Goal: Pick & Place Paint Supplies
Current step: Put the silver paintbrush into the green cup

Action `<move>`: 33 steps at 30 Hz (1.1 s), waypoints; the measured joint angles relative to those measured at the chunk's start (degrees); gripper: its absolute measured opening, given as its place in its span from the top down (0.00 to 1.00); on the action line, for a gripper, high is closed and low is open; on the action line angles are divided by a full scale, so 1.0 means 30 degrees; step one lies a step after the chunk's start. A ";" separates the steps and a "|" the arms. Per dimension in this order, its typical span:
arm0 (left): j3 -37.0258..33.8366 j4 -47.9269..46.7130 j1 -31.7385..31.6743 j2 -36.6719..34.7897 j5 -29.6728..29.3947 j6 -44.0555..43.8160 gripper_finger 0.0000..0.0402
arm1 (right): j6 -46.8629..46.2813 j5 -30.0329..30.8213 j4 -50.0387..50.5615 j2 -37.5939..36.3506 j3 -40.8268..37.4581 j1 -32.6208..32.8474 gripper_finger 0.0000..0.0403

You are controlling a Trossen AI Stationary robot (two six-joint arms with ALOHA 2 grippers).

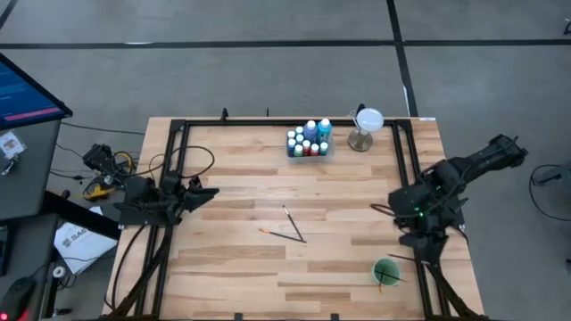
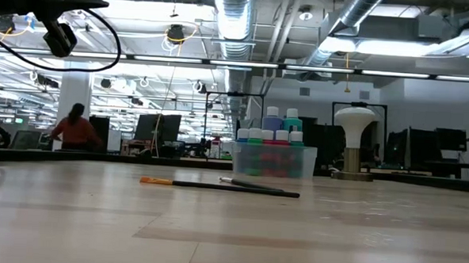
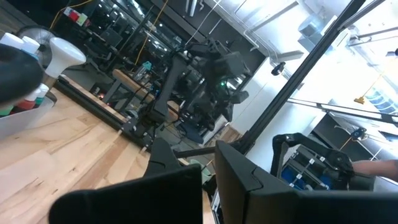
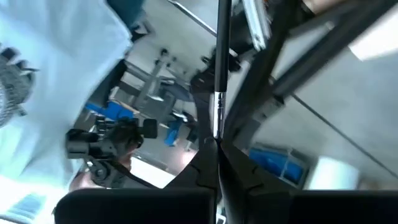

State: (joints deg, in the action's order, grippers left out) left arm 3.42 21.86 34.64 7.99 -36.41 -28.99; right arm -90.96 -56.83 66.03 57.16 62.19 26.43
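paint bottles [image 1: 309, 140] grouped in clear bin [image 1: 308, 150] at table's far edge. two paintbrushes [image 1: 293, 224] loose mid-table, unplaced. right gripper [image 4: 217, 146] at right edge, clamped on thin brush. left gripper [image 3: 208, 177] closed, empty, left edge. green cup [image 1: 386, 272] near right arm.

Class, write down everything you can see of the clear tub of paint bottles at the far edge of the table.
The tub is a clear, plastic-looking box standing upright on the wooden table, at its far edge, near the middle. It is packed with white-capped paint bottles, upright, in blue, teal, red and green; two at the back stand taller. A white-topped stand stands beside it, apart. Neither arm touches it.
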 joint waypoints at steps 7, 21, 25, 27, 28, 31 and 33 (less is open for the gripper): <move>0.0000 0.0062 0.0002 0.0000 -0.0004 0.0000 1.00 | -0.2200 -0.0086 -0.0158 0.0581 0.0022 0.2039 1.00; 0.0000 0.0113 -0.0001 0.0000 -0.0004 0.0000 1.00 | -0.0267 0.0027 -0.0060 0.4652 0.0022 0.2003 1.00; 0.0000 0.0114 -0.0003 -0.0007 -0.0004 0.0000 1.00 | 0.1173 0.0043 0.0316 0.5940 0.0022 0.1829 1.00; 0.0000 0.0135 -0.0004 0.0000 -0.0004 0.0000 1.00 | 0.1787 0.0112 0.0703 0.6456 0.0022 0.1754 1.00; 0.0000 0.0148 0.0000 0.0000 -0.0004 0.0000 1.00 | 0.2145 0.0120 0.0882 0.6651 0.0022 0.1783 1.00; 0.0000 0.0186 -0.0001 0.0000 -0.0004 0.0000 1.00 | 0.2934 0.0120 0.1138 0.6972 0.0022 0.1803 0.99; 0.0000 0.0186 0.0003 -0.0005 -0.0004 0.0000 1.00 | 0.3024 0.0238 0.1138 0.6971 0.0022 0.1806 0.97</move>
State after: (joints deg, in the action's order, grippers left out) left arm 3.42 22.41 34.65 7.97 -36.42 -28.99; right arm -81.89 -56.12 69.45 78.07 62.26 31.84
